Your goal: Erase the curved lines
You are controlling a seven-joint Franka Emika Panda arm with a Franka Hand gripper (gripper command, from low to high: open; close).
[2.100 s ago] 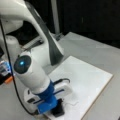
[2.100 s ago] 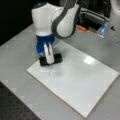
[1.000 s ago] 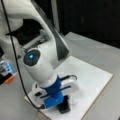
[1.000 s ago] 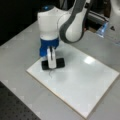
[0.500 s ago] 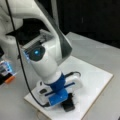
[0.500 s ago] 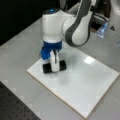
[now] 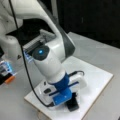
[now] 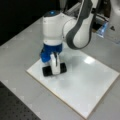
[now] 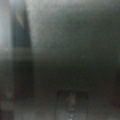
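Pressing eraser (image 8: 54, 69), end effector (image 8: 53, 65), near board edge (image 8: 37, 77)

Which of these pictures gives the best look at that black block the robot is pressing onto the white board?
A front view shows the black eraser block best: it lies lengthwise on the white board under the gripper. In a front view the block shows only one end, half hidden by the blue mount. The wrist view does not show it clearly.
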